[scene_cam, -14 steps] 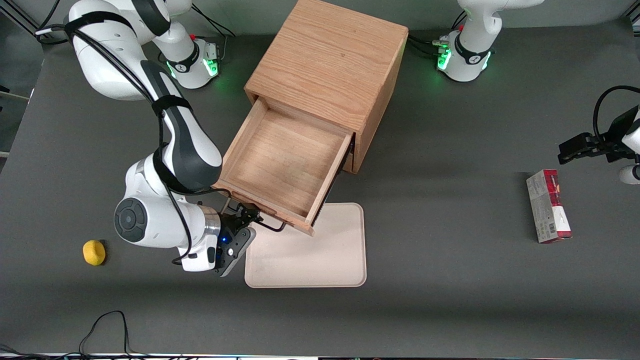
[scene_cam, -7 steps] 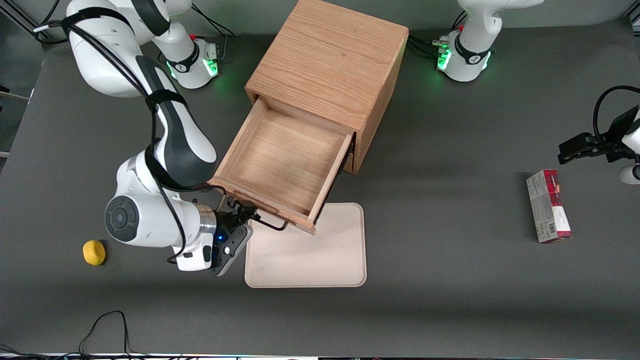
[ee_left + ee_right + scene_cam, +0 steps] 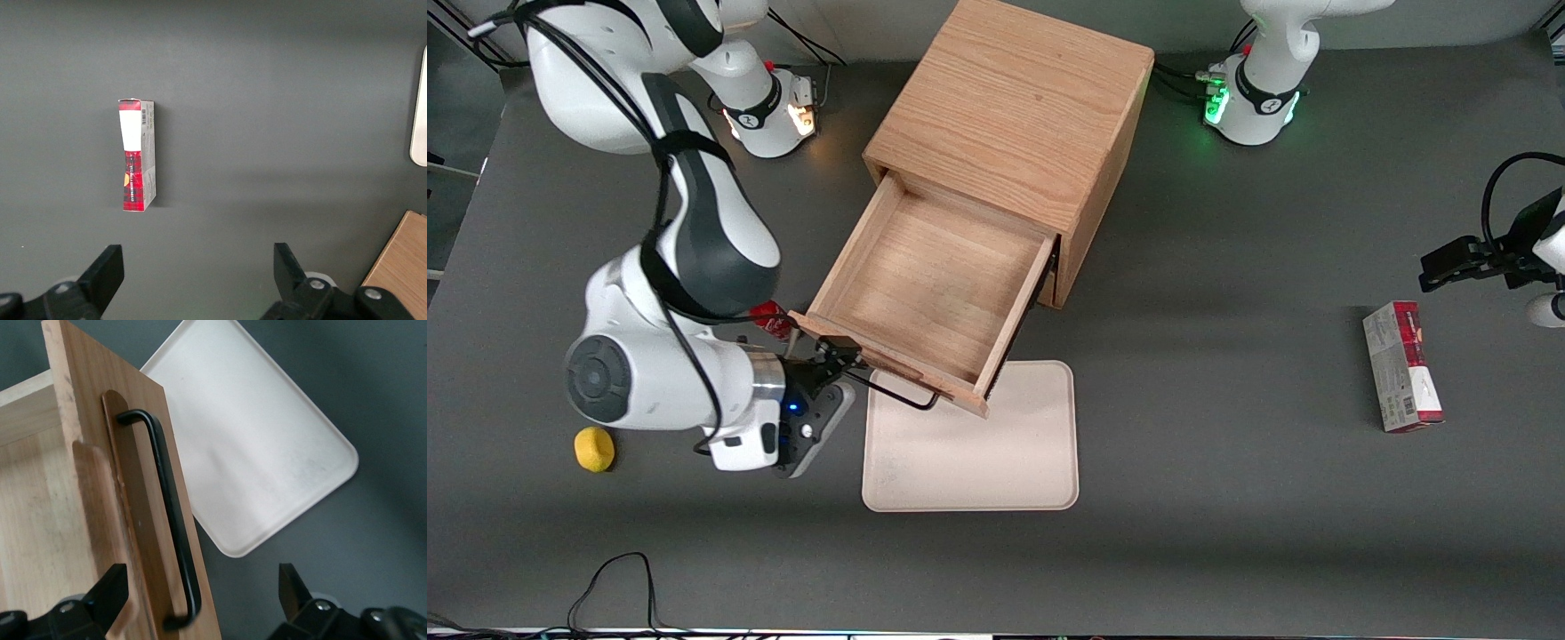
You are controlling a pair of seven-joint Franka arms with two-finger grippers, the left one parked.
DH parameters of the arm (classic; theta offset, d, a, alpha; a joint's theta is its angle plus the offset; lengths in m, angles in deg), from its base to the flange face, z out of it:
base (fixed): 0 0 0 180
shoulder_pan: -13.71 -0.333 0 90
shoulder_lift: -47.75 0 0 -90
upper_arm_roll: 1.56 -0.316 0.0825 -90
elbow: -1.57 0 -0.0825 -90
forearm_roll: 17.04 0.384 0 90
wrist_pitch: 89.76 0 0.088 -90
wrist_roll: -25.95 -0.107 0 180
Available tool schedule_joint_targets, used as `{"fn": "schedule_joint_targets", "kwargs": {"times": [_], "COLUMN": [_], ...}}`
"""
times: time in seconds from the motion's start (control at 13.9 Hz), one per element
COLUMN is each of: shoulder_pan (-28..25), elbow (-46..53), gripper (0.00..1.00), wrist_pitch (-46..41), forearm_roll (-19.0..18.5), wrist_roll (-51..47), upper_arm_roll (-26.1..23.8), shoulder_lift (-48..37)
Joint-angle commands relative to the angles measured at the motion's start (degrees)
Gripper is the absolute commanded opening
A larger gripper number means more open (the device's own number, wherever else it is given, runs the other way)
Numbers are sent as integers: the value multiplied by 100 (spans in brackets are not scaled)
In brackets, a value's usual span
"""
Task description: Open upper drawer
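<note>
The upper drawer point(image 3: 929, 284) stands pulled far out of the oak cabinet point(image 3: 1014, 107), and its wooden inside is bare. Its black bar handle point(image 3: 889, 389) runs along the drawer front, nearer the front camera. My right gripper point(image 3: 829, 363) is open at the end of the handle toward the working arm's end of the table. In the right wrist view the drawer front point(image 3: 133, 520) and the handle point(image 3: 170, 513) lie between the gripper's point(image 3: 200, 590) spread fingers point(image 3: 110, 590), which do not touch the handle. The lower drawer is hidden under the upper one.
A cream tray point(image 3: 978, 444) lies on the table under the drawer front and also shows in the right wrist view point(image 3: 253, 453). A yellow lump point(image 3: 594, 448) lies near the working arm. A small red thing point(image 3: 769, 316) peeks out beside the drawer. A red box point(image 3: 1400, 364) lies toward the parked arm's end.
My arm and gripper have risen a little. The drawer has stayed pulled out. The arm's base light has gone from green to amber.
</note>
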Motion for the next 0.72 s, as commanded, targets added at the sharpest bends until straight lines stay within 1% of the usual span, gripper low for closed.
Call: {"fn": "schedule_joint_targets", "kwargs": {"times": [0.0,0.07,0.14,0.22,0.29,0.36,0.5,0.57,0.65], "shoulder_pan": [138,138,182,130,103,129,103,94,94], "elbow": [-86,-199,-400,-716,-1084,-1384,-1886,-2088,-2394], "gripper": [100,100,100,100,100,100,100,100,100], "wrist_pitch": [-323,-498,-778,-825,-825,-816,-790,-799,-790], "forearm_roll": [-284,-424,-478,-574,-697,-715,-698,-707,-707], "wrist_roll": [39,39,21,-83,-206,-303,-383,-670,-1239], "upper_arm_roll": [86,112,208,470,621,736,1166,1254,1342], "shoulder_lift": [-391,-600,-855,-1170,-1435,-1646,-1980,-2156,-2402]}}
